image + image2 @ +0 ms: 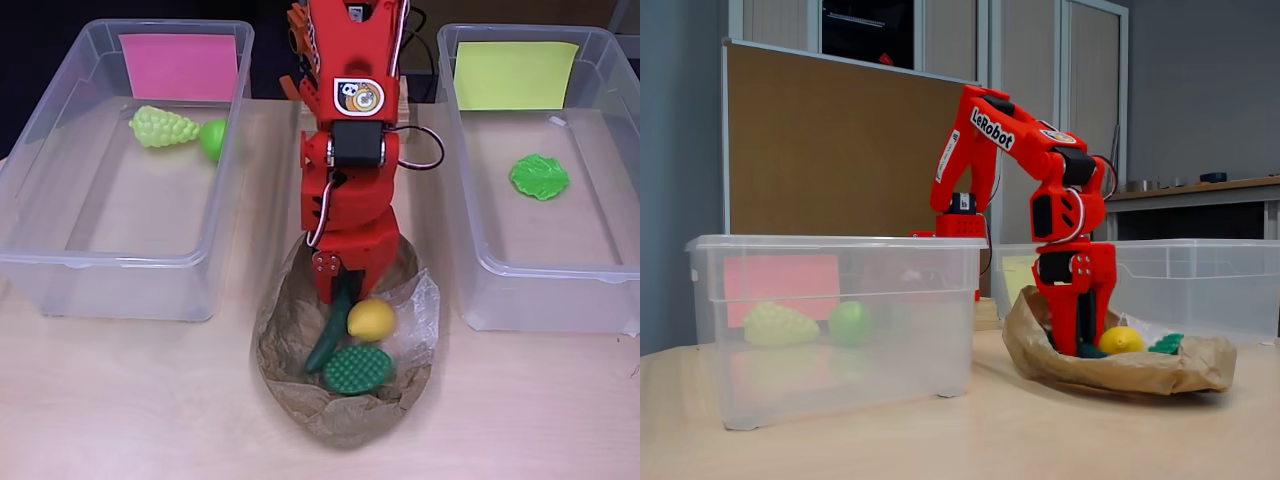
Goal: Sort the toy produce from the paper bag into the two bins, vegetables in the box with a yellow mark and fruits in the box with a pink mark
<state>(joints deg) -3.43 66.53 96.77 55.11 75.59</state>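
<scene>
The claw (338,292) reaches down into the paper bag (300,385), around the cucumber (328,340) beside the lemon (371,319); whether it has clamped, I cannot tell. Next: lift toward the yellow-marked box (600,290).

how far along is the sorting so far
Done: green grapes and a lime-green fruit lie in the pink-marked bin; a lettuce leaf lies in the yellow-marked bin. In hand: the gripper is down in the paper bag at the cucumber. Left: cucumber, lemon, dark green bumpy piece.
</scene>
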